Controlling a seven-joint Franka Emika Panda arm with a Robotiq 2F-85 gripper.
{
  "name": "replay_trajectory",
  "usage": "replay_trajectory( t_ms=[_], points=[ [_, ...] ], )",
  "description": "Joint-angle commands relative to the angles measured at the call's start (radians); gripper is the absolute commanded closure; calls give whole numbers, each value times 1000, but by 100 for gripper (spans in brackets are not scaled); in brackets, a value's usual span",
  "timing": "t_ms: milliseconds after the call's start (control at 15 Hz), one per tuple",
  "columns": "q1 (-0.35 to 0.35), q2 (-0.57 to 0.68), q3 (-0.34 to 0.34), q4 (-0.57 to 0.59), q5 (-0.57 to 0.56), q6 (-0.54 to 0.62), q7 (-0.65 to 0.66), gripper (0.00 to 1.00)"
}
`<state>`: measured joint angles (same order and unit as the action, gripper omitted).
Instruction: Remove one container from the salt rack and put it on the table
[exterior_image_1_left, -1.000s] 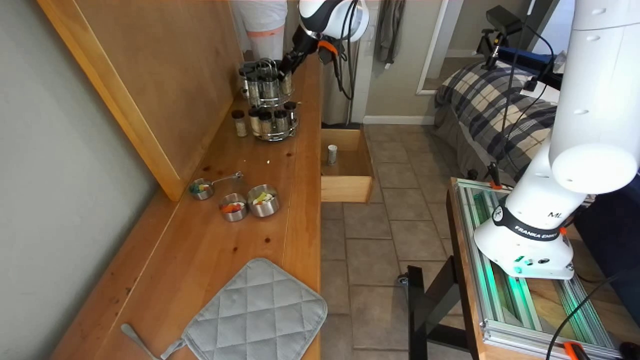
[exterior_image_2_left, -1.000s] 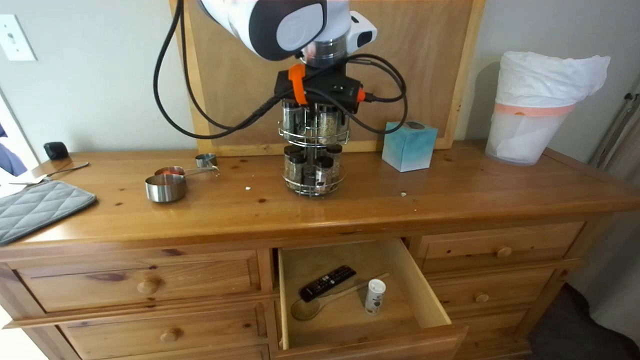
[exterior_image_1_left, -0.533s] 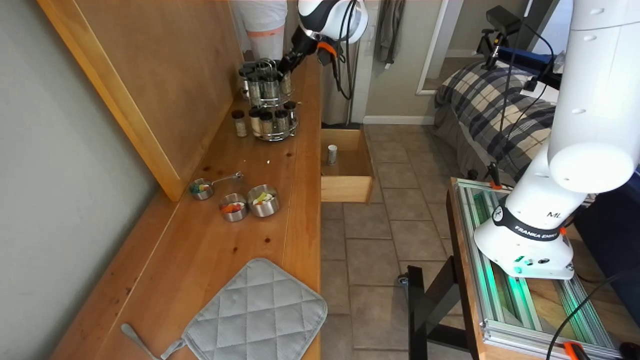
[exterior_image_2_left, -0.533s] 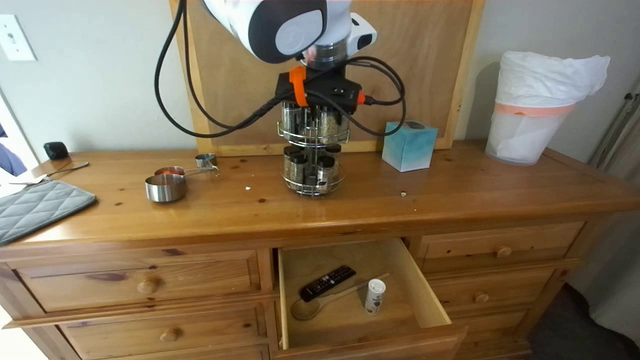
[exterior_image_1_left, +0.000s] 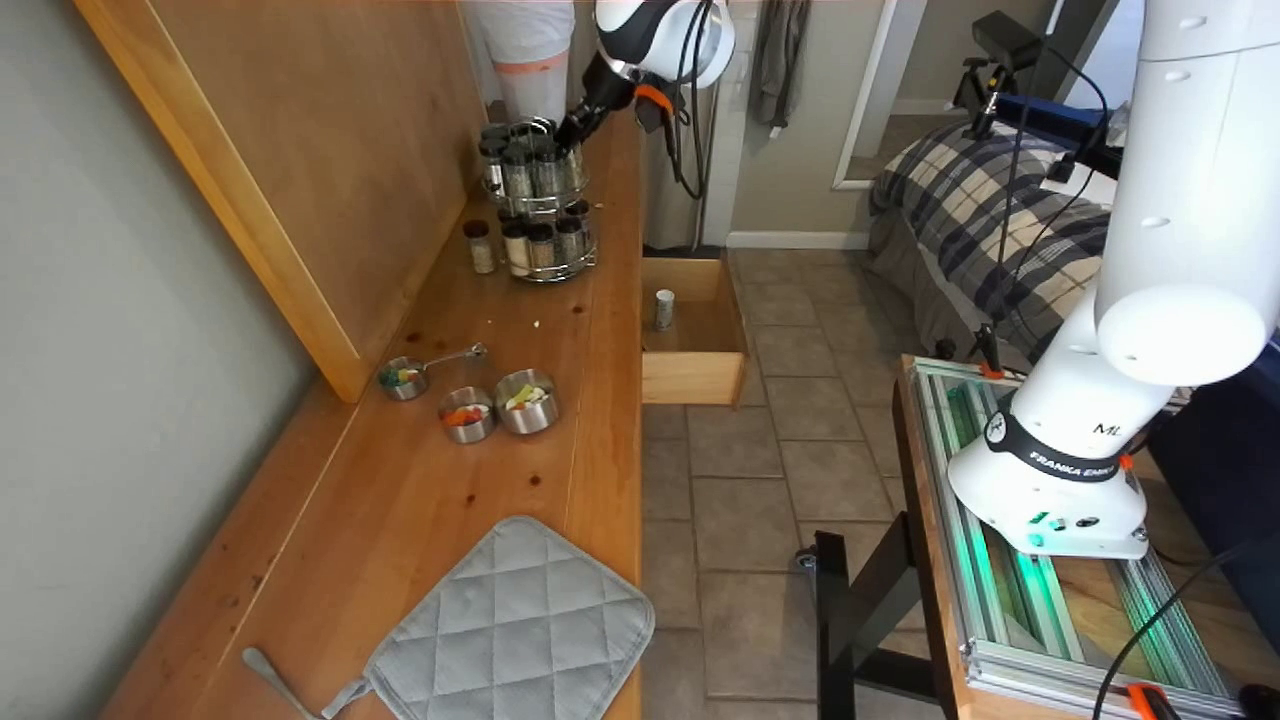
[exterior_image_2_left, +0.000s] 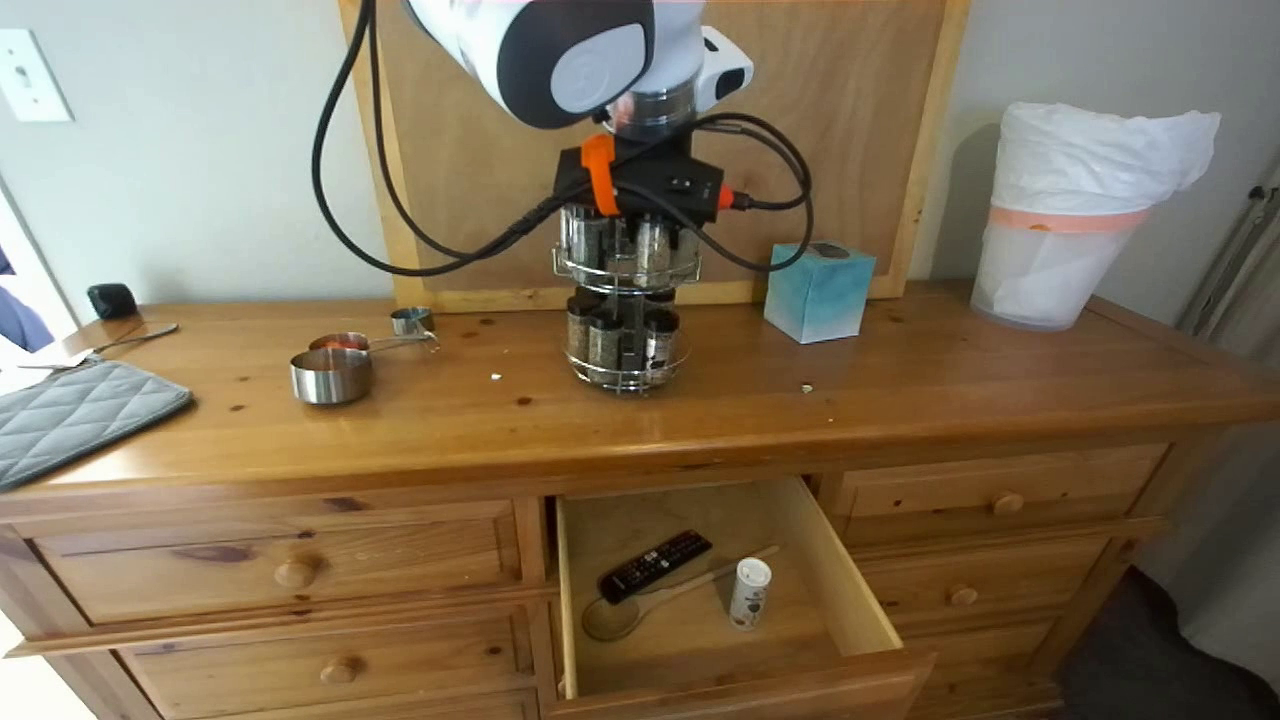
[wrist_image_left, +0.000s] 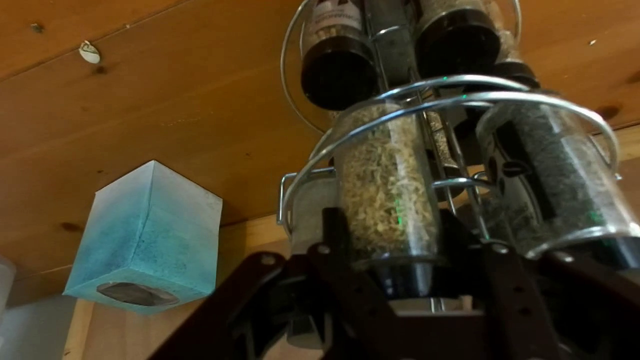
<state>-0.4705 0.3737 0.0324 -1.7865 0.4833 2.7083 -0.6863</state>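
The spice rack is a two-tier wire carousel (exterior_image_2_left: 625, 288) ringed with dark-capped glass jars; it stands on the wooden table (exterior_image_2_left: 900, 400) and also shows in an exterior view (exterior_image_1_left: 545, 208). My gripper (wrist_image_left: 390, 225) is at its upper tier, with one finger against each side of a container (wrist_image_left: 387, 185), a jar of pale green-yellow flakes. That jar is still inside the tier's wire ring, and its dark cap sits between the finger bases. In an exterior view my gripper (exterior_image_1_left: 568, 138) hides part of that jar. Another jar (exterior_image_1_left: 480, 250) stands on the table beside the rack.
Another upper jar (wrist_image_left: 560, 185) is close beside my finger. A blue tissue box (exterior_image_2_left: 820, 295) and a lined bin (exterior_image_2_left: 1045, 250) stand along the counter. Metal measuring cups (exterior_image_1_left: 528, 402) and a grey quilted mat (exterior_image_1_left: 540, 620) lie on the counter. A drawer (exterior_image_1_left: 695, 377) is open below.
The rack has turned a little, and its jars have shifted in both exterior views. My gripper has dropped very slightly and otherwise stays at the upper tier.
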Motion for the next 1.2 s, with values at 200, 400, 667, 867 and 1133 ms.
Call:
replay_trajectory(
  t_ms=[200,400,667,867,1133],
  points=[
    [-21,-31,9,-4,34,1,-31,76],
    [-22,-58,7,-14,40,-5,-35,76],
    [-32,-71,20,-9,88,-4,-71,76],
    [-44,-77,29,-14,123,-13,-95,76],
    [-51,-120,28,-52,143,-4,-110,76]
  ],
)
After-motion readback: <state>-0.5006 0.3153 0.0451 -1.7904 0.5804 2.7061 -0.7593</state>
